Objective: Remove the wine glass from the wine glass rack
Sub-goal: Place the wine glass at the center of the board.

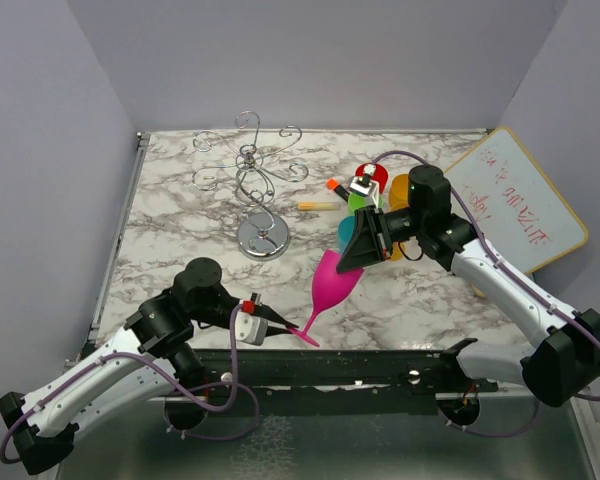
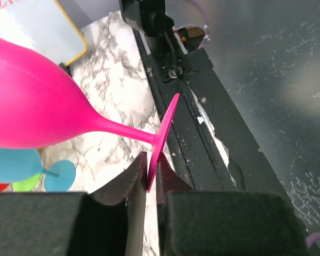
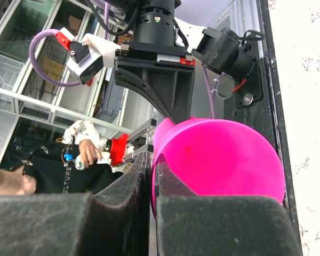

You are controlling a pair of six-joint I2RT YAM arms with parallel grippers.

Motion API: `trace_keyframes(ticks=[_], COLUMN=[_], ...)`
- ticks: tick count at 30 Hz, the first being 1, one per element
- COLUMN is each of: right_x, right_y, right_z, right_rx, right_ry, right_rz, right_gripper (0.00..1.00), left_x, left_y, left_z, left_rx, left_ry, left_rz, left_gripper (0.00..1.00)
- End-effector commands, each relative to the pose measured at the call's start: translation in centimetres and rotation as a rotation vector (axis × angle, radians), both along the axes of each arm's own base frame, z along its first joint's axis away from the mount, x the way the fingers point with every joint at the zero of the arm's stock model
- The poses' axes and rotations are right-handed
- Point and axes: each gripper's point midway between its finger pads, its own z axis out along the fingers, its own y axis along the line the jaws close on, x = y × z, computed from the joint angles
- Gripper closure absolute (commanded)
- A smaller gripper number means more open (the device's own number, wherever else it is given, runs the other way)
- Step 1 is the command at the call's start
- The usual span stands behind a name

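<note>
At seven o'clock, the left gripper [image 2: 151, 166] had its jaws pinching the foot edge of the bright pink stemmed wine glass [image 1: 335, 282]. The glass was well apart from the chrome wire rack [image 1: 257, 180] at eleven. The right gripper [image 3: 151, 160] pinched its rim. We feared opposing pulls twisting it loose.

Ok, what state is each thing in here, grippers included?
pink wine glass: off the rack, tilted, gripped at both ends.
wine glass rack: upright on the table, nothing hanging on it.
left gripper: jaws shut on the glass's foot.
right gripper: jaws shut on the bowl's rim.
other coloured glasses: standing on the table.
</note>
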Motion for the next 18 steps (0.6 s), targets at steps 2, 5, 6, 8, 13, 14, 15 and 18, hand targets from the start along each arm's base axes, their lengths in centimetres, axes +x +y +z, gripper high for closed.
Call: trace_keyframes(ticks=[2, 5, 6, 8, 13, 14, 15, 18], right_x=[0.0, 0.0, 0.1, 0.1, 0.4, 0.5, 0.5, 0.6], right_y=[0.1, 0.2, 0.2, 0.2, 0.3, 0.3, 0.3, 0.4], right_z=[0.2, 0.2, 0.2, 0.0, -0.4, -0.5, -0.6, -0.9], right_rx=[0.006, 0.005, 0.005, 0.001, -0.010, -0.012, -0.014, -0.022], right_ry=[-0.013, -0.015, -0.016, -0.015, -0.015, -0.017, -0.020, -0.031], right_rz=[0.010, 0.006, 0.004, 0.000, -0.017, -0.022, -0.025, -0.037], right_gripper=[0.99, 0.99, 0.99, 0.99, 0.99, 0.99, 0.99, 0.99], left_x=[0.9, 1.0, 1.0, 1.0, 0.9, 0.9, 0.9, 1.0], left_y=[0.2, 0.3, 0.3, 0.3, 0.5, 0.6, 0.7, 1.0], left_z=[-0.3, -0.4, -0.4, -0.2, -0.3, -0.3, -0.3, -0.4], left_rx=[0.037, 0.040, 0.039, 0.034, 0.036, 0.038, 0.040, 0.045], left_ry=[0.023, 0.024, 0.023, 0.019, 0.031, 0.034, 0.036, 0.039], left_rz=[0.070, 0.076, 0.077, 0.077, 0.087, 0.093, 0.096, 0.120], left_gripper=[0.83, 0.75, 0.72, 0.67, 0.63, 0.62, 0.60, 0.53])
